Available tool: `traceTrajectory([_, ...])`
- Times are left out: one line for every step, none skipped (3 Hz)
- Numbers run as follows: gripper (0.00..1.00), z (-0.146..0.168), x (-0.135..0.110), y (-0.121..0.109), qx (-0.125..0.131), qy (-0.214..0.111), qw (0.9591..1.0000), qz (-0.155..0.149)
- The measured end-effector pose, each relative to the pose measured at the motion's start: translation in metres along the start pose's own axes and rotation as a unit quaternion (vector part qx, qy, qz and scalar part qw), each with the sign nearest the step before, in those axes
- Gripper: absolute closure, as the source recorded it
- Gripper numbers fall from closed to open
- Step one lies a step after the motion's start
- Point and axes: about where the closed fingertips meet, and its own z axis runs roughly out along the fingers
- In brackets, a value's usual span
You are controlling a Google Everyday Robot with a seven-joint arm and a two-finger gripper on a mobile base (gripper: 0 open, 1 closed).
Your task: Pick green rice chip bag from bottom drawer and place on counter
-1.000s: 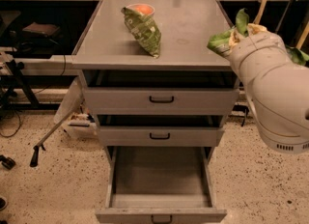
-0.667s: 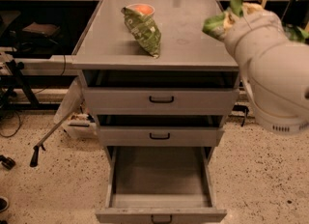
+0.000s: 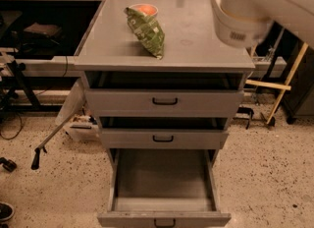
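The bottom drawer (image 3: 128,183) stands pulled open, and its plain grey inside shows nothing in it. The counter (image 3: 201,45) is the grey top of the cabinet. The green rice chip bag is out of view. My gripper is out of view too, beyond the top right edge. Only the white arm housing (image 3: 250,11) shows, hanging over the counter's right rear corner.
A darker olive-green, leaf-patterned bag (image 3: 148,31) lies on the counter's left half, with an orange-filled bowl (image 3: 145,10) behind it. The two upper drawers (image 3: 164,101) are slightly open. A wooden frame (image 3: 282,87) stands to the right, and a stick and clutter (image 3: 54,133) lie on the floor to the left.
The arm has risen and swung up over the counter's right rear. The gripper and the bright-green bag it carried have left the view at the top.
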Motion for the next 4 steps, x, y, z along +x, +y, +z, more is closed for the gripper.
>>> traceTrajectory([1.0,0.056,-0.019,0.023,-0.017,0.007,0.9998,0.002])
traceTrajectory([1.0,0.109,0.002,0.078,-0.057,0.045,0.9972,-0.018])
traceTrajectory([1.0,0.142,0.054,0.114,-0.087,0.103,0.9889,-0.061])
traceTrajectory([1.0,0.163,0.107,0.124,-0.097,0.163,0.9735,-0.127])
